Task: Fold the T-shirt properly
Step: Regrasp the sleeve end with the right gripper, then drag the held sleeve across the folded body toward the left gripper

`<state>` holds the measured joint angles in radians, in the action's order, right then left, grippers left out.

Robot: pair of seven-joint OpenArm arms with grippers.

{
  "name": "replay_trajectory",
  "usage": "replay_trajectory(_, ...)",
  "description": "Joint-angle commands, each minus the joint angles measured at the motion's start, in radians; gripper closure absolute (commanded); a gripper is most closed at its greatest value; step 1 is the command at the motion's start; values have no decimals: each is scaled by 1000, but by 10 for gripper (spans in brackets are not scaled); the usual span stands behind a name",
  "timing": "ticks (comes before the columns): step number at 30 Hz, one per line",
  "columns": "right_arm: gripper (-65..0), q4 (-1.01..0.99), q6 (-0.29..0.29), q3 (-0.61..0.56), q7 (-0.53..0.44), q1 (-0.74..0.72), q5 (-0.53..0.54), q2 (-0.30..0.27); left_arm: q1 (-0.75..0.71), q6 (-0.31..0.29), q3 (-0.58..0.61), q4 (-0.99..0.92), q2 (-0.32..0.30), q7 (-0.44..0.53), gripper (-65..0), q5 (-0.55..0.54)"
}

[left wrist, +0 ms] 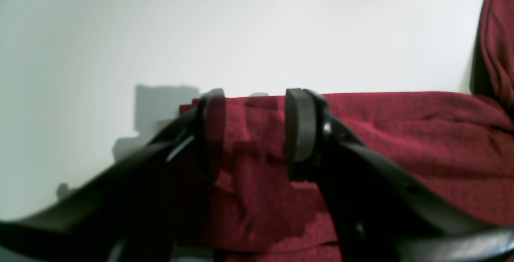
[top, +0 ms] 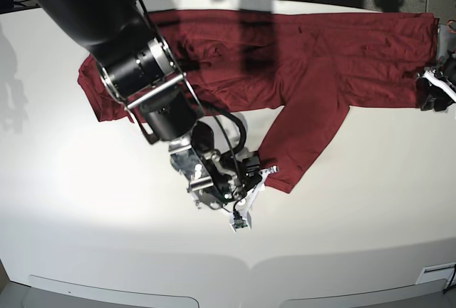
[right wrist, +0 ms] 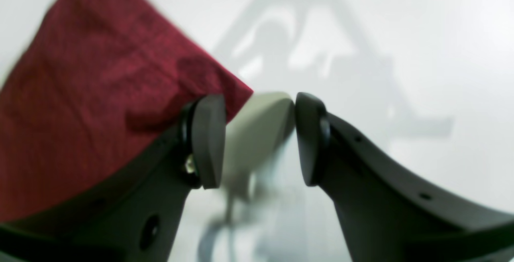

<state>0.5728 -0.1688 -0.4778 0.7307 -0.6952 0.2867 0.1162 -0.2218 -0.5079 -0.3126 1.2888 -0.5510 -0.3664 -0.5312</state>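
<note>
The right arm [top: 121, 30] is a thick black tube ending in a silver-ringed black wrist joint [top: 142, 73]. Below it sits a bare metal block with black cables [top: 231, 126] looping round it and white printed parts at the tip. The right tool [right wrist: 257, 137] has two curved matt dark-grey fingers [right wrist: 361, 181] with rounded flat pads, small holes and a brass screw. The left tool [left wrist: 251, 133] has the same black fingers.
</note>
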Motion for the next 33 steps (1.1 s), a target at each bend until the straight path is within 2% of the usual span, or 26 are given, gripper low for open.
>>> replay_trajectory(1, -286, 7, -5, 2, 10, -5, 13, 3, 8, -5, -8, 14, -25, 27, -241, -11)
replay_trajectory(6, -270, 7, -56, 2, -17, 29, 14, 3, 8, -5, -8, 14, -25, 27, -241, -11)
replay_trajectory(10, -159, 7, -57, 2, -35, 24, 44, 3, 8, -5, -8, 14, -25, 27, -241, -11)
replay_trajectory(14, 0, 7, -57, 2, -59, 25, 62, 3, 8, -5, -8, 14, -25, 27, -241, -11)
replay_trajectory(22, 0, 10, -57, 2, -137, 8, 50, 3, 8, -5, -8, 14, -25, 27, -241, -11)
replay_trajectory(31, 0, 51, -61, 2, -85, -111, 66, 41, 8, -5, -8, 14, -25, 28, -241, -11)
replay_trajectory(32, 0, 55, -66, -3, -90, -117, 84, 41, 9, -5, -8, 14, -23, 29, -241, -11)
replay_trajectory(33, 0, 63, -92, -16, -90, -117, 153, 41, 8, -6, -8, 14, -22, 34, -241, -16)
